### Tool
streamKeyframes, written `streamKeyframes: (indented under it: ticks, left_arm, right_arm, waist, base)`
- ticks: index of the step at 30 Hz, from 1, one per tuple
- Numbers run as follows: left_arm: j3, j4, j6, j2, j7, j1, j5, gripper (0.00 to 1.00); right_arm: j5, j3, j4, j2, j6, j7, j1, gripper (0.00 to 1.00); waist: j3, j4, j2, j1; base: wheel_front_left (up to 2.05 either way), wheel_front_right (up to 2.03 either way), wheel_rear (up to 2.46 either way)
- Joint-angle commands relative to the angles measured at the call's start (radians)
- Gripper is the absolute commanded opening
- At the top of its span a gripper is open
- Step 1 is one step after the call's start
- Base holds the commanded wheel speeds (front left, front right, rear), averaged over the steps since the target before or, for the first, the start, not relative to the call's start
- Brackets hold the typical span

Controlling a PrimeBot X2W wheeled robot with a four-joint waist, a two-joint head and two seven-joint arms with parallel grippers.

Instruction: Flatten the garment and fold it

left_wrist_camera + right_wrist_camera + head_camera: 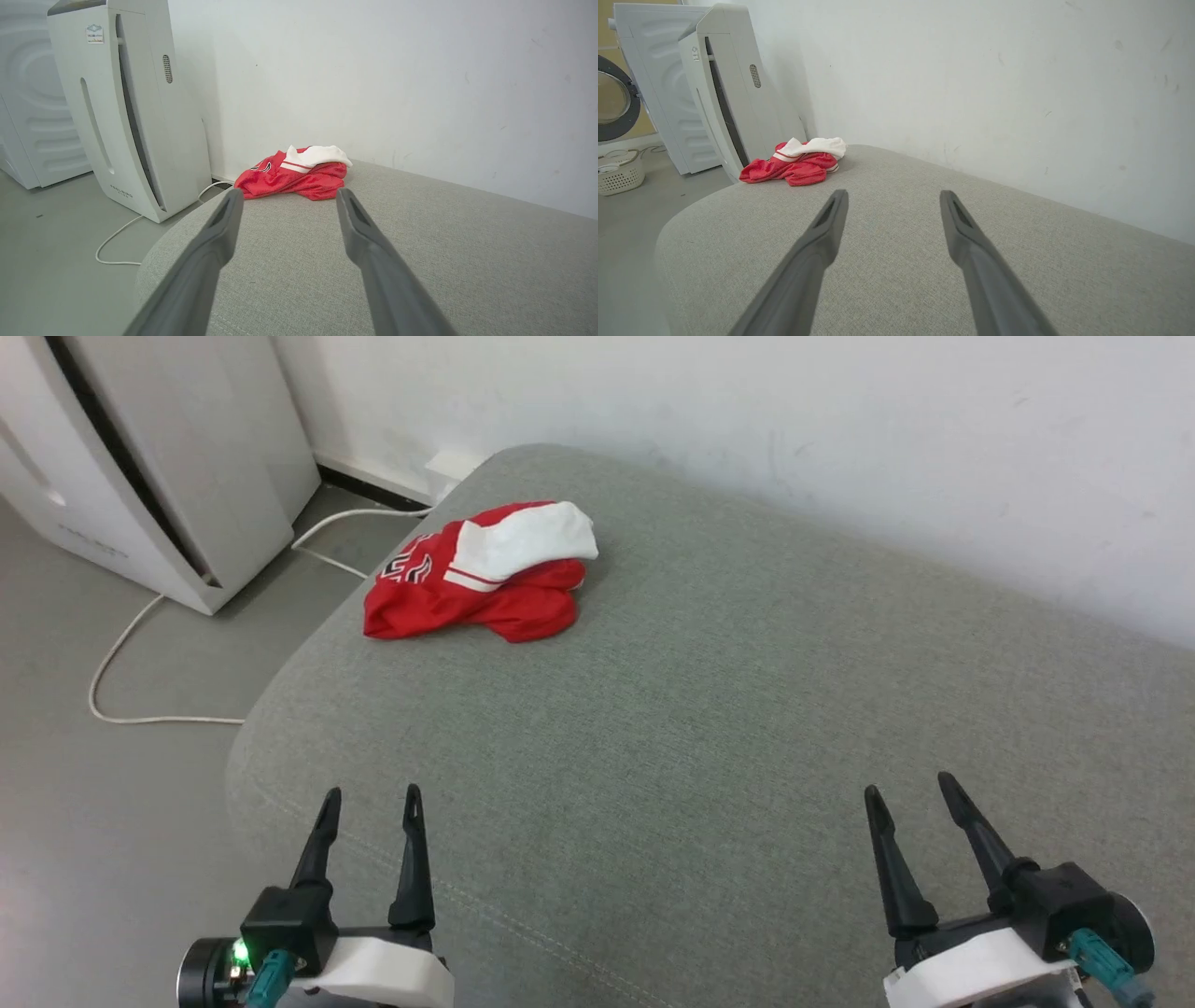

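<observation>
Crumpled red jersey (467, 597), white sleeve uppermost, at the far left corner of the grey upholstered cushion (700, 709), near a white appliance (187, 457). Left hand (372, 793) and right hand (909, 784) both spread wide, empty, well apart from it.

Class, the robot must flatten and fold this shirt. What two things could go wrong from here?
1. The garment sits bunched near a corner of the grey cushion; a tug could slide it off toward the floor cable.
2. Its white sleeve lies folded over red layers, so the fingers may pinch several together.
</observation>
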State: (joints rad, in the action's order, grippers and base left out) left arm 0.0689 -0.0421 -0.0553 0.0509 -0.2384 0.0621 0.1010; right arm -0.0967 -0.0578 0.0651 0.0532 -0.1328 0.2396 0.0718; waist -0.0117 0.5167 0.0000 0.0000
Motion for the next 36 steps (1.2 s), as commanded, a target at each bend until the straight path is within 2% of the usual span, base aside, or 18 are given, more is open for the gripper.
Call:
streamKeyframes:
  ticks: [1,7,19,24,27,33,36]
  left_arm:
    - [0.003,-0.004,-0.009,-0.001,-0.011,0.014,0.007,1.0]
    - [0.002,-0.004,-0.008,-0.001,-0.023,0.019,0.007,1.0]
    - [-0.002,0.0,0.003,-0.001,-0.023,0.006,0.01,1.0]
    - [-0.023,0.004,0.037,0.006,-0.023,-0.074,0.018,1.0]
    - [-0.053,-0.035,0.078,0.018,-0.022,-0.157,0.068,1.0]
    - [-0.094,-0.146,0.133,0.1,0.089,-0.398,0.145,1.0]
    - [-0.089,-0.204,0.157,0.167,0.174,-0.51,0.161,1.0]
  right_arm:
    - [-0.003,-0.003,0.006,-0.003,0.002,0.01,0.015,1.0]
    - [-0.008,-0.01,0.014,-0.003,0.002,0.022,0.02,1.0]
    - [-0.002,-0.02,0.012,-0.003,0.002,0.022,0.015,1.0]
    - [0.031,-0.031,-0.005,-0.003,0.002,0.022,-0.013,1.0]
    - [0.058,-0.035,-0.022,-0.003,0.002,0.022,-0.033,1.0]
    - [0.098,-0.067,-0.073,-0.003,0.002,0.022,-0.058,1.0]
    - [0.094,-0.075,-0.091,-0.003,0.002,0.022,-0.074,1.0]
  waist:
    - [0.003,0.013,0.0,0.0]
    - [-0.001,0.035,0.0,0.0]
    - [0.015,0.024,0.0,0.0]
    - [0.084,-0.014,0.0,0.0]
    - [0.142,-0.05,0.0,0.0]
    - [0.263,-0.121,0.0,0.0]
    - [0.322,-0.16,0.0,0.0]
  base:
    - [0.0,0.0,0.0]
    - [0.0,0.0,0.0]
    - [0.0,0.0,0.0]
    - [0.0,0.0,0.0]
    - [0.0,0.0,0.0]
    - [0.0,0.0,0.0]
    - [0.0,0.0,0.0]
